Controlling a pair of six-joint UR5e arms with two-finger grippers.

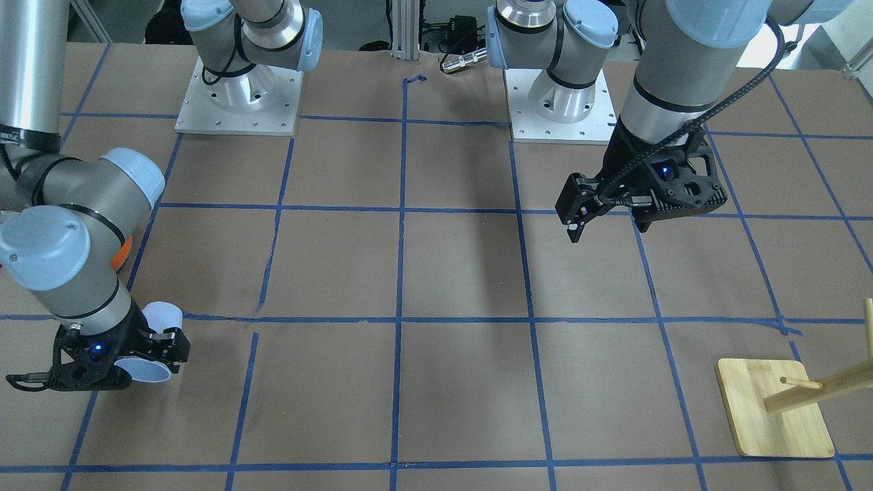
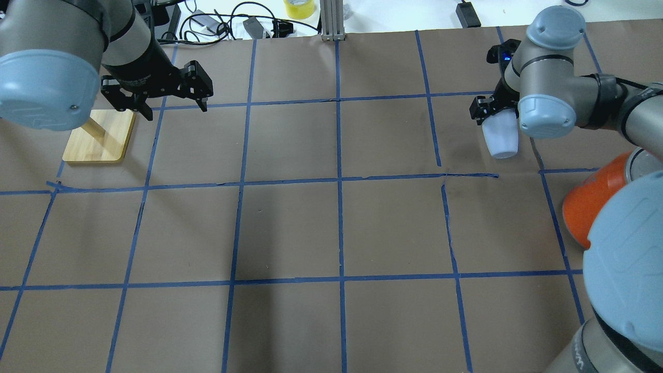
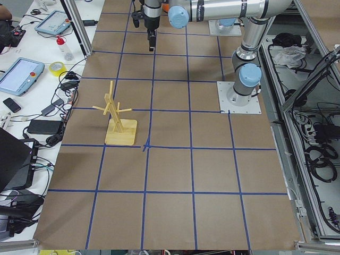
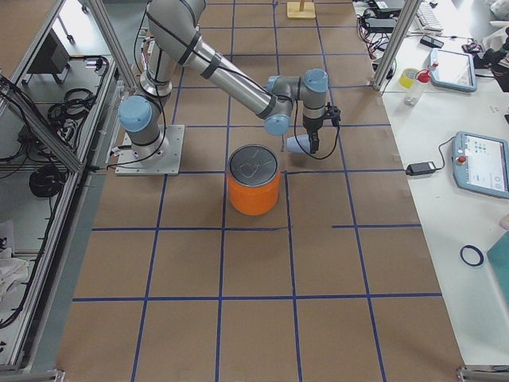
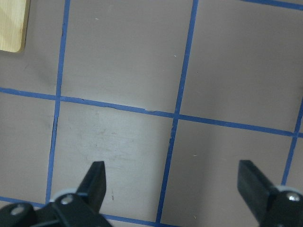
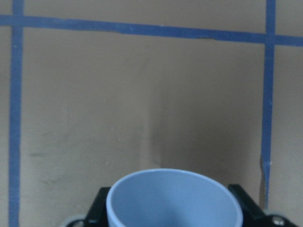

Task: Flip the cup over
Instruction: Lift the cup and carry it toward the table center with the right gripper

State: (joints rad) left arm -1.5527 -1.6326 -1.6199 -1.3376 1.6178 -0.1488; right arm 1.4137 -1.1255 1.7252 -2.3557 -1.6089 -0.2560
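Observation:
The cup (image 2: 500,137) is a small pale blue-white tumbler. My right gripper (image 2: 492,111) is shut on it at the table's right side, and the cup is tipped over on its side between the fingers. In the right wrist view the cup (image 6: 173,198) fills the bottom edge between the two fingers (image 6: 244,203). It also shows in the front view (image 1: 164,317) and the right side view (image 4: 297,144). It does not touch the table. My left gripper (image 2: 173,109) is open and empty above the table at the far left, and its fingers (image 5: 97,177) stand wide apart.
A big orange can (image 2: 590,207) with a silver lid (image 4: 254,165) stands near the right arm, close to the cup. A wooden peg stand (image 2: 98,137) sits by the left gripper, also in the front view (image 1: 771,409). Blue tape lines grid the brown table.

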